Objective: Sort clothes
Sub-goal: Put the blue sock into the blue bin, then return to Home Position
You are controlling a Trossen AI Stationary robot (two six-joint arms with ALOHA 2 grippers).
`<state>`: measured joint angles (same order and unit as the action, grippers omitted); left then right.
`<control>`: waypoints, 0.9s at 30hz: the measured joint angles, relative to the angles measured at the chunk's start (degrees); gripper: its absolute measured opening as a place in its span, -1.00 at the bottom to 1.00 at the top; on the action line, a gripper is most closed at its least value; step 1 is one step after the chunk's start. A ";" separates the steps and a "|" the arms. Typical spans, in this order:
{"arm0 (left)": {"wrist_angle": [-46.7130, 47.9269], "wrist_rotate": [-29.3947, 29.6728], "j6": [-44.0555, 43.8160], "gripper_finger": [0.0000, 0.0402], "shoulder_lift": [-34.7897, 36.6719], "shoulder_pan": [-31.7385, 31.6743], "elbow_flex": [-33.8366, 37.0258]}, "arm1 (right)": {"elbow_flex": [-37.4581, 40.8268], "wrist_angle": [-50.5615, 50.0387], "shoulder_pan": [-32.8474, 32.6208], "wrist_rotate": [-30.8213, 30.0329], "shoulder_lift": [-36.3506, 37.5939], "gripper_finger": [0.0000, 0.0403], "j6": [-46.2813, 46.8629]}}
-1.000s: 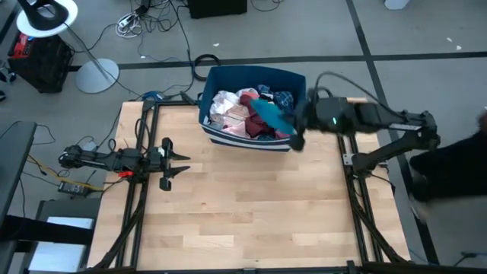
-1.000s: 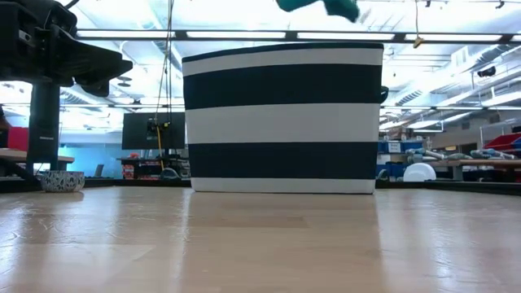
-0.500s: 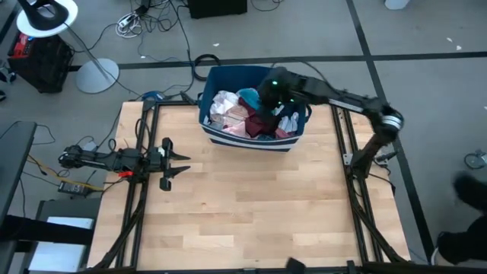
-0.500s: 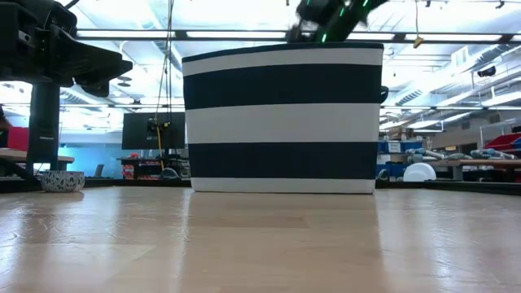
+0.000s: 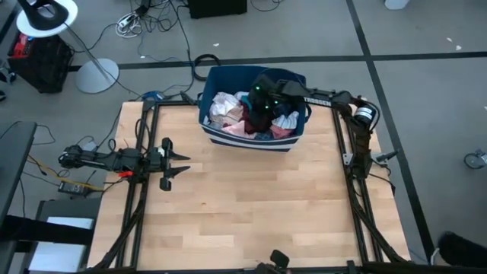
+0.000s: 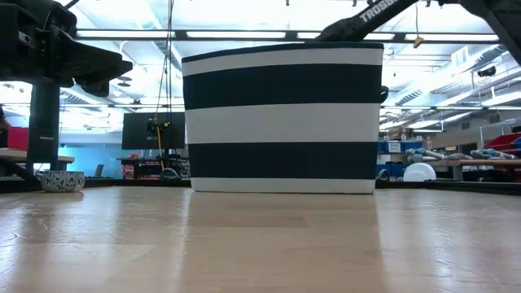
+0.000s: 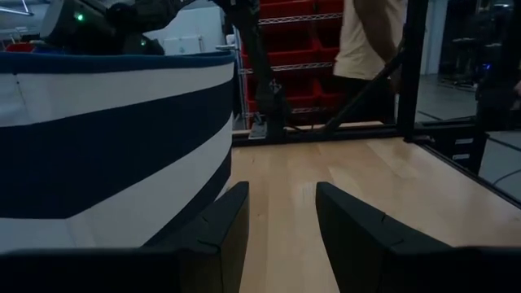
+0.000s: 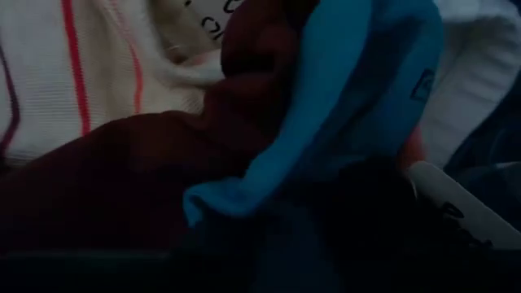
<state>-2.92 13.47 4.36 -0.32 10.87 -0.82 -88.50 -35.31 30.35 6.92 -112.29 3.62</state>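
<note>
- The clothes (image 5: 242, 116) lie heaped inside the striped bin (image 5: 251, 141), which stands at the far edge of the surface (image 5: 243, 213); white, pink and dark red pieces show on top, with a bright blue piece (image 8: 342, 106) draped over a dark red one (image 8: 130, 171) in the right wrist view.
- They look soft, light and limp, so they should bunch and sag when lifted. One piece may drag its neighbours along, since they lie tangled.
- A pinch on a raised fold or a free edge near the top of the heap seems the best hold; the blue piece's hanging edge offers one.
- The right gripper (image 5: 262, 99) hangs over the middle of the bin, down among the garments. Whether its jaws are apart or pinching cloth I cannot tell: the wrist view is filled with fabric and the fingers are lost in shadow.
- The left gripper (image 5: 181, 159) waits raised over the left side of the surface, well apart from the bin, spread and holding nothing, its two fingers (image 7: 212, 236) pointing across the table, past the bin's near side.
- White lettering on the right arm reads partly as "TROSS" in the low view. Small dark print on a white garment and a mark on the blue piece are too small to read.
- A person stands beyond the surface in the left wrist view.
</note>
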 joint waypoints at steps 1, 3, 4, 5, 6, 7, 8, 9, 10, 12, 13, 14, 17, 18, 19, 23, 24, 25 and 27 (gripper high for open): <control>0.02 -0.02 0.02 -0.25 0.00 -0.02 0.00 | 0.15 -0.26 0.00 0.01 1.28 -0.25 0.06; 0.13 -0.02 0.02 -0.25 0.00 0.00 0.00 | 0.53 -0.80 -0.13 -0.02 4.11 -0.21 1.28; 0.11 -0.01 0.03 -0.25 0.01 0.00 0.00 | 0.67 -1.75 -0.21 -0.03 5.89 -0.21 2.09; 0.11 0.00 0.04 -0.25 0.00 -0.02 0.00 | 0.71 -2.33 -0.24 0.02 8.03 -0.20 3.01; 0.11 -0.01 0.04 -0.25 0.00 -0.02 0.00 | 0.71 -2.68 -0.26 0.19 10.26 -0.20 3.94; 0.10 -0.02 0.07 -0.25 0.00 0.00 0.00 | 0.69 -3.06 -0.32 0.44 12.64 -0.21 4.61; 0.10 0.00 0.07 -0.25 0.00 -0.02 0.00 | 0.65 -3.49 -0.37 0.57 14.96 -0.21 5.10; 0.05 -0.02 0.07 -0.25 0.00 0.00 0.00 | 0.64 -3.65 -0.51 0.67 17.04 -0.21 5.58; -0.10 -0.02 0.07 -0.25 0.00 0.00 0.00 | 0.64 -3.87 -0.69 0.66 19.09 -0.21 6.07; -0.37 0.00 0.07 -0.25 0.00 -0.02 0.00 | 0.64 -4.47 -1.07 0.63 22.97 -0.21 7.25; -0.37 0.00 0.08 -0.25 0.02 0.00 0.00 | 0.64 -4.35 -1.29 0.63 25.02 -0.21 7.36; -0.37 0.00 0.07 -0.25 0.02 -0.02 0.00 | 0.60 -4.19 -1.42 0.63 26.86 -0.21 7.36; -0.35 0.00 0.07 -0.25 0.00 -0.01 0.00 | 0.51 -3.84 -1.60 0.63 31.80 -0.21 7.36; -0.37 0.00 0.09 -0.25 0.00 -0.01 0.00 | 0.51 -3.87 -1.63 0.60 33.23 -0.21 7.41; -0.35 -0.02 0.07 -0.25 0.02 -0.02 0.00 | 0.51 -4.02 -1.82 0.49 34.69 -0.22 8.11; -0.36 0.00 0.07 -0.25 0.00 0.00 0.00 | 0.53 -7.11 -2.84 1.37 39.97 -0.21 9.11; -0.35 -0.02 0.07 -0.25 0.00 -0.02 0.00 | 0.84 -7.10 -3.46 2.70 41.07 -0.21 8.31; -0.36 -0.01 0.07 -0.25 0.00 -0.02 0.00 | 1.53 -7.16 -4.16 4.32 42.18 -0.21 7.55; -0.37 -0.02 0.07 -0.25 0.01 -0.01 0.00 | 3.17 -7.38 -5.98 7.03 44.29 -0.21 6.10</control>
<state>-3.29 13.45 4.43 -0.31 10.86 -0.82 -85.33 -42.70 24.37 13.95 -67.99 9.72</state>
